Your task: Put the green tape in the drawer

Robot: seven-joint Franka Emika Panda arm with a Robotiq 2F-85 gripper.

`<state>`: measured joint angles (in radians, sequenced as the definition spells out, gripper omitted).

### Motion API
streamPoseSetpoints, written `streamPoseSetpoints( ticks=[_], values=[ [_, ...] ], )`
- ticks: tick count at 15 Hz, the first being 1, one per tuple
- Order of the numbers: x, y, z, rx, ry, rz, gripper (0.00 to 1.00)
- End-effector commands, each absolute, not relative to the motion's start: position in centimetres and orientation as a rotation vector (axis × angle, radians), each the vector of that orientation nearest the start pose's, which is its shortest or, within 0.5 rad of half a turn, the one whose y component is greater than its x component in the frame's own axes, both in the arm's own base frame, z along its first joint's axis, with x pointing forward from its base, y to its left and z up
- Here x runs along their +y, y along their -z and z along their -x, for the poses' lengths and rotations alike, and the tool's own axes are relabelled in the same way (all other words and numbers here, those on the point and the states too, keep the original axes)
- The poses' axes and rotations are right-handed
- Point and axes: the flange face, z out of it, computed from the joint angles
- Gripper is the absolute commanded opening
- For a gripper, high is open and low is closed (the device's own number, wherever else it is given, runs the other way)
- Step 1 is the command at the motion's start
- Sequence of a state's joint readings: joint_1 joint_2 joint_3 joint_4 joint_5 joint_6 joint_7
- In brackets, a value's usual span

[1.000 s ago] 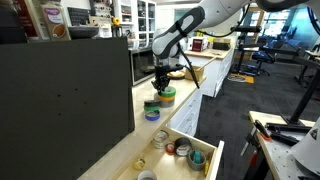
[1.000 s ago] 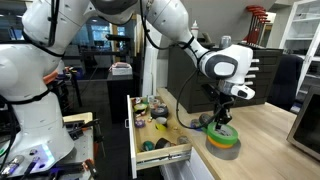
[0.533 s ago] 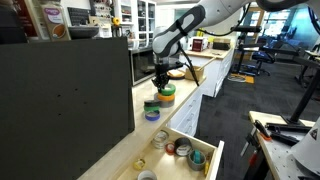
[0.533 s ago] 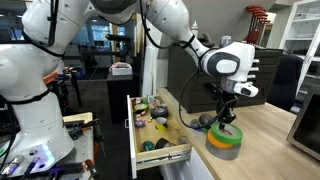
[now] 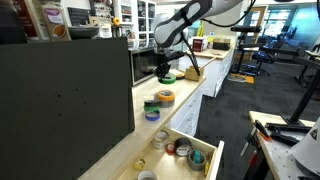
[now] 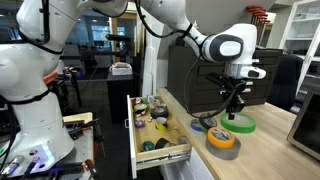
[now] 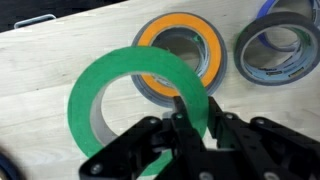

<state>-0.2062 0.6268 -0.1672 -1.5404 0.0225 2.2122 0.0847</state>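
Wrist view: the green tape (image 7: 130, 62) hangs as a ring from the claw (image 7: 190, 118), lifted off the table (image 7: 40, 60).
Claw: drawn narrow, pinching the ring's band at its 4 o'clock side.
Orange-topped grey roll (image 7: 180, 50): lies flat on the table at 1 o'clock from the green tape, partly hidden behind it.
Blue-edged grey roll (image 7: 278, 45): lies flat, just beside the orange-topped one at its 3 o'clock.
Drawer (image 6: 165, 157): stands pulled open in an exterior view, at 8 o'clock from the held tape and well apart, with small items inside.
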Motion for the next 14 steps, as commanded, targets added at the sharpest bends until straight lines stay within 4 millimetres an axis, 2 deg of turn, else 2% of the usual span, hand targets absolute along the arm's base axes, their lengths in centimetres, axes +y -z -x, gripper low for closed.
streamPoseSetpoints(
  ticks=[1, 7, 14],
  values=[
    [-22.3, -32.9, -64.5, 0.688, 0.063, 3.148, 0.07],
    [-18.3, -34.5, -61.0, 0.592, -0.027, 3.109, 0.07],
    [-12.0, -33.6, -57.3, 0.470, -0.097, 3.115, 0.07]
  ],
)
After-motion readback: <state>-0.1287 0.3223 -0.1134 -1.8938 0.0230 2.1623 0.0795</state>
